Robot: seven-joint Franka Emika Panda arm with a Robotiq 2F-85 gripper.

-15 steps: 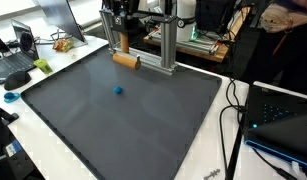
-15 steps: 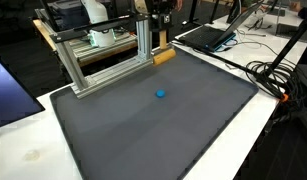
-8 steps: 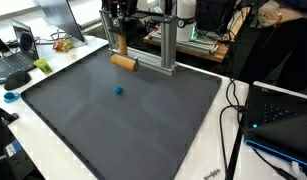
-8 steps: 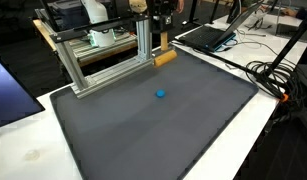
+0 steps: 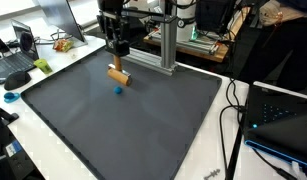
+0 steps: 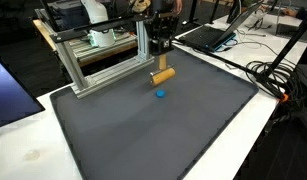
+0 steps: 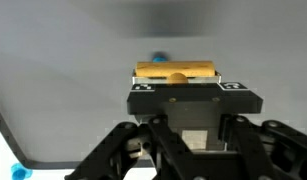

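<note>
My gripper (image 5: pixel 118 67) is shut on an orange wooden roller (image 5: pixel 118 75), which hangs crosswise just above the dark grey mat (image 5: pixel 143 120). A small blue ball (image 5: pixel 118 89) lies on the mat right below and in front of the roller. In an exterior view the roller (image 6: pixel 163 75) hangs under the gripper, with the blue ball (image 6: pixel 160 95) close beneath it. The wrist view shows the roller (image 7: pixel 176 70) past the gripper's black body and the blue ball (image 7: pixel 159 57) just beyond it; the fingertips are hidden there.
An aluminium frame (image 5: pixel 161 48) stands along the mat's far edge, also seen as the frame (image 6: pixel 103 62). A laptop (image 5: pixel 18 60) and a second laptop (image 6: pixel 208 35) sit off the mat. Cables (image 6: pixel 278 75) lie beside the mat's edge.
The gripper has lowered the roller from beside the aluminium frame and moved it a little way over the mat to just above the blue ball. The ball has not moved.
</note>
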